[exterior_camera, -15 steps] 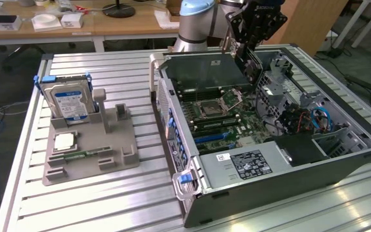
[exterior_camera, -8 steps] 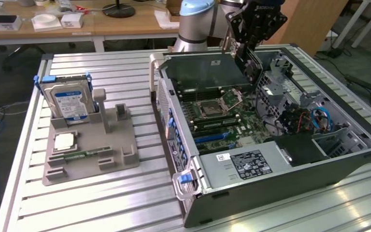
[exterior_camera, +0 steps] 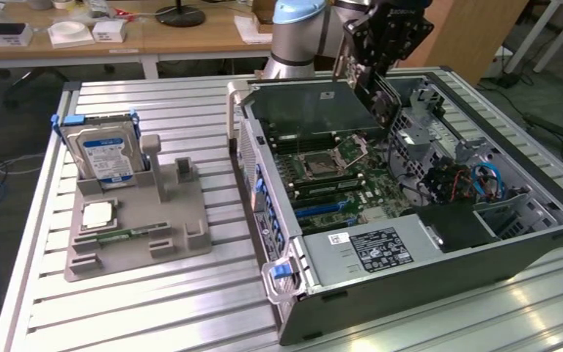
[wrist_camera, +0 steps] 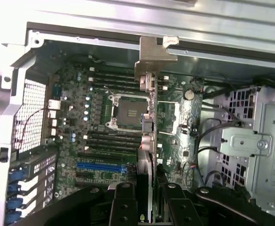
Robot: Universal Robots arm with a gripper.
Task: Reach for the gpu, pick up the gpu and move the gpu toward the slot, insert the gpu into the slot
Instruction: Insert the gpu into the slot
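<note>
- Gripper (wrist_camera: 147, 209): its jaws are drawn in narrow onto the gpu (wrist_camera: 148, 132), with a black finger (wrist_camera: 123, 205) on each face of the card. It hangs over the motherboard (wrist_camera: 76, 108) inside the open computer case (exterior_camera: 516, 242), just off one side of the processor socket (wrist_camera: 128, 113).
- Step in hand, as judged: the card is being carried to the slot (wrist_camera: 102, 166). This is taken to be the blue connector lying beyond the black memory sockets (wrist_camera: 111, 141) from the processor socket. The card is well apart from the slot and not seated.
- Good practice: the wrist view shows the card's edge crossing the slot's line. The edge should be turned to run along the slot and then lowered straight. It should stay clear of the cables (wrist_camera: 212, 127) on the processor socket's far side.
- Appearance of the gpu: a thin, flat, dark green-black board, seen edge-on. A folded grey metal bracket (wrist_camera: 153, 54) sits at the end farthest from the gripper.
</note>
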